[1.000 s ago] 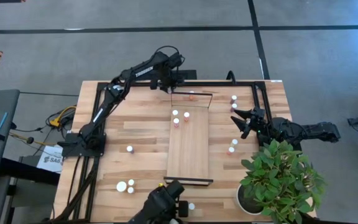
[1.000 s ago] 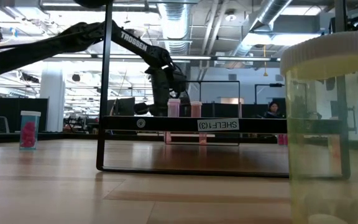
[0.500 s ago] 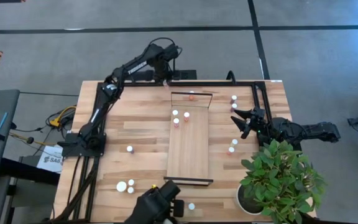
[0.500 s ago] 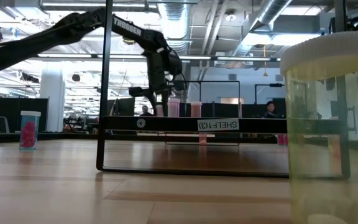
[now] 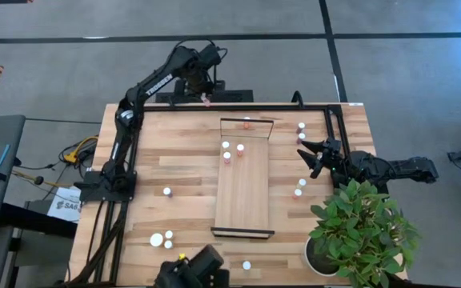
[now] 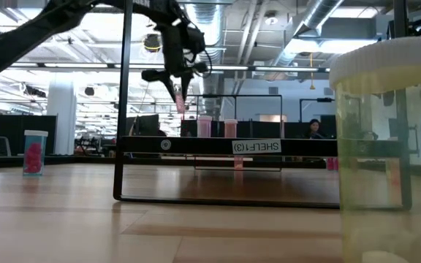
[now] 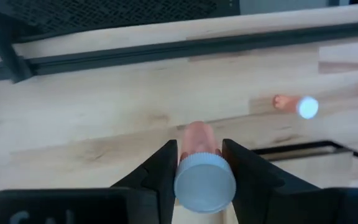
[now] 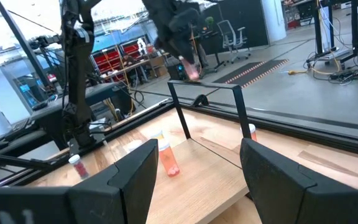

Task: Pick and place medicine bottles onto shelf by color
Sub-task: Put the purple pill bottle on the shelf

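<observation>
Since 1 s ago, left arm has swung up and away from the shelf's (image 5: 242,180) far end, out past the table's far edge, taking a pink bottle (image 7: 199,143) w/ it. Left gripper (image 5: 205,90) now hangs high, beyond and to the left of the shelf's far rail (image 5: 246,122), fingers clamped on the bottle body, white cap toward the wrist cam, long axis along the fingers. Shelf lies back toward the table centre from that hand, w/ two pinkish bottles (image 5: 226,154) plus a white-capped one already on it, so left arm is nearer. Right gripper (image 5: 317,157) waits high on the shelf's right side, fingers spread wide, empty.
</observation>
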`<act>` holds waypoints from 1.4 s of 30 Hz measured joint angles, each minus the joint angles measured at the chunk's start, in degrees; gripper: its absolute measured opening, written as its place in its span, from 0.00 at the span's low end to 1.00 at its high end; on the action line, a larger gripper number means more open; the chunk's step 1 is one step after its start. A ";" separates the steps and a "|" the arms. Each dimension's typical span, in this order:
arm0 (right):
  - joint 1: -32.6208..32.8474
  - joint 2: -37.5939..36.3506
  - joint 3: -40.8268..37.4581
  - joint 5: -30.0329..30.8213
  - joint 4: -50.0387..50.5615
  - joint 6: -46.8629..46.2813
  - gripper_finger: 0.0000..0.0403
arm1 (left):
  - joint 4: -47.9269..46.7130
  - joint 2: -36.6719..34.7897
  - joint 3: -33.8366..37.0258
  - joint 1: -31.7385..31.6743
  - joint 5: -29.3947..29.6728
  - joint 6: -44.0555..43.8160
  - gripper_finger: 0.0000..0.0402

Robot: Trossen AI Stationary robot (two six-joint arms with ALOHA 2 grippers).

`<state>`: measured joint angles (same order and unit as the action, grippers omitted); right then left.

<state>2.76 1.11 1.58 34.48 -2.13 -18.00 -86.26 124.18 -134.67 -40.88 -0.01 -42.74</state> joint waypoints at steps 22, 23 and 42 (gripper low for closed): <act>0.00 0.01 0.00 0.00 0.00 -0.02 0.62 | -3.77 -2.97 0.07 17.63 1.33 -7.37 0.21; 0.00 0.01 0.00 0.00 0.00 -0.01 0.62 | -3.76 -2.96 0.07 18.69 1.38 -8.38 0.21; 0.00 0.02 0.00 0.02 0.00 0.00 0.62 | -2.41 -2.15 0.04 37.68 9.62 -22.97 0.22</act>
<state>2.76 1.13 1.58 34.50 -2.13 -18.00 -88.67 122.03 -134.63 -3.20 9.61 -65.71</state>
